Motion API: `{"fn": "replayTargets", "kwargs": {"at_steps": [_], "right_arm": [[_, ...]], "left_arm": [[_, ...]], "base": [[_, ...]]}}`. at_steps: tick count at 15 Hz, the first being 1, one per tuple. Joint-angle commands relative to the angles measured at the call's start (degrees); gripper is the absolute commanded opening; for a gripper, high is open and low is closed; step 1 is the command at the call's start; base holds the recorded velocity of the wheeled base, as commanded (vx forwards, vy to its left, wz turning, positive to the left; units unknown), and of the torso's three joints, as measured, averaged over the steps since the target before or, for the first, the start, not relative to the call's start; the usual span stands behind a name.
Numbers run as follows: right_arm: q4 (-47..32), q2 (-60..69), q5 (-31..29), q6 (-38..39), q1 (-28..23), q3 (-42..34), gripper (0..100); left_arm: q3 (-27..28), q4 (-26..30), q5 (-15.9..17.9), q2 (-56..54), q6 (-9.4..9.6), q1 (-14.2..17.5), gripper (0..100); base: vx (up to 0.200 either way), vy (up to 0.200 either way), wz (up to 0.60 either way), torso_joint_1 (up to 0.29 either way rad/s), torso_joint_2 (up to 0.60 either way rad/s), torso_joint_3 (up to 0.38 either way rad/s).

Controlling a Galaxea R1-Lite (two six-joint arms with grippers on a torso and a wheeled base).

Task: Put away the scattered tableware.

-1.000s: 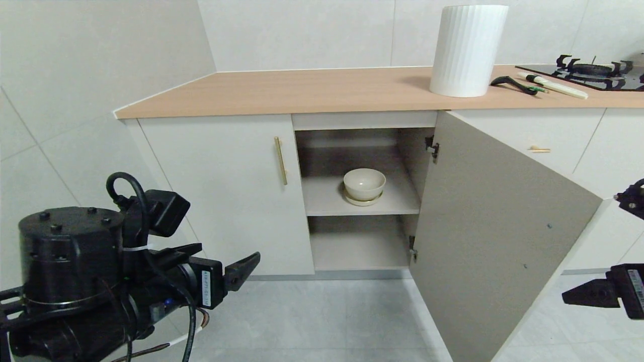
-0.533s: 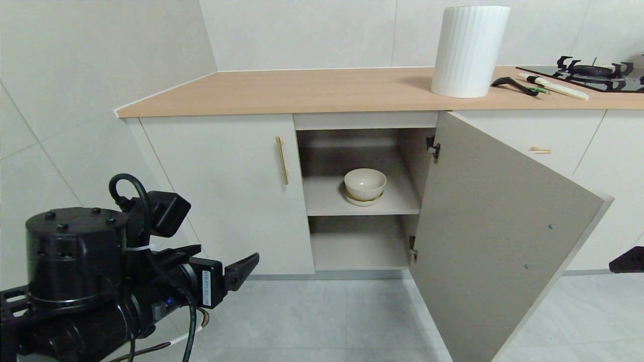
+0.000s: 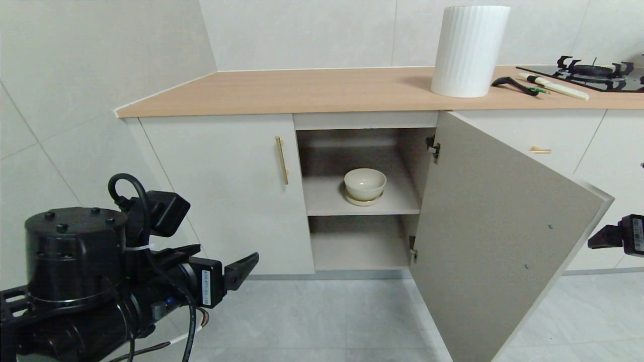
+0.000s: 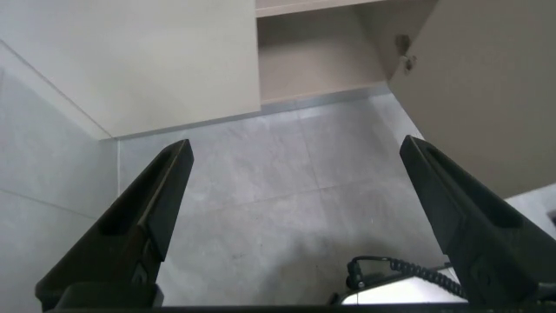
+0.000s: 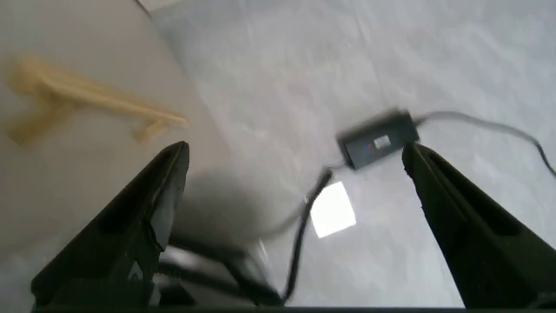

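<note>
One shelved bowl (image 3: pixel 365 183) — head view

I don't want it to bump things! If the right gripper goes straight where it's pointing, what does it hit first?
Most likely the open cabinet door. The right gripper points toward the door's outer side, with its fingers apart. I can't tell how near it is.

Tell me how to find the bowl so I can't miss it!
Look under the long wooden countertop for the open cabinet door. Just left of it, on the upper shelf, sits the bowl on a saucer. It is low, round and cream, unlike the tall ribbed white vase up top.
</note>
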State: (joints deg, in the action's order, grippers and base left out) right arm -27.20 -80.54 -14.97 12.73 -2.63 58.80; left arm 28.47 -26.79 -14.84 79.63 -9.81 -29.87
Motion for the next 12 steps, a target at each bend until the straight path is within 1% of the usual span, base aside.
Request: {"fn": "replayTargets", "kwargs": {"at_steps": [1, 3, 5, 7, 9, 12], "right_arm": [[7.51, -1.46, 0.03, 0.02, -0.09, -3.86, 100], [14.01, -2.6, 0.03, -0.16, 0.17, -7.2, 100], [16.3, -4.01, 0.03, -0.07, 0.35, -7.82, 100], [16.47, -5.24, 0.03, 0.28, 0.96, -7.64, 100], [17.53, -6.03, 0.47, 1.25, 2.9, -7.99, 100], [20.78, -7.17, 3.98, 2.92, 7.56, -9.93, 100]], "left_arm": [[0.01, -0.01, -0.02, 0.0, -0.03, -0.02, 100], [0.01, -0.01, -0.02, -0.09, -0.03, -0.02, 100], [0.1, -0.01, -0.02, -0.26, -0.03, -0.02, 100], [0.1, -0.01, -0.02, -0.18, -0.12, -0.02, 100], [0.1, -0.01, -0.02, -0.26, -0.12, -0.02, 100], [0.19, -0.01, -0.02, -0.26, -0.29, -0.02, 100]], "base": [[0.0, 0.0, 0.0, 0.0, 0.0, 0.0], [0.0, 0.0, 0.0, 0.0, 0.0, 0.0], [0.0, 0.0, 0.0, 0.0, 0.0, 0.0], [0.0, 0.0, 0.0, 0.0, 0.0, 0.0], [0.0, 0.0, 0.0, 0.0, 0.0, 0.0], [0.0, 0.0, 0.0, 0.0, 0.0, 0.0]]}}
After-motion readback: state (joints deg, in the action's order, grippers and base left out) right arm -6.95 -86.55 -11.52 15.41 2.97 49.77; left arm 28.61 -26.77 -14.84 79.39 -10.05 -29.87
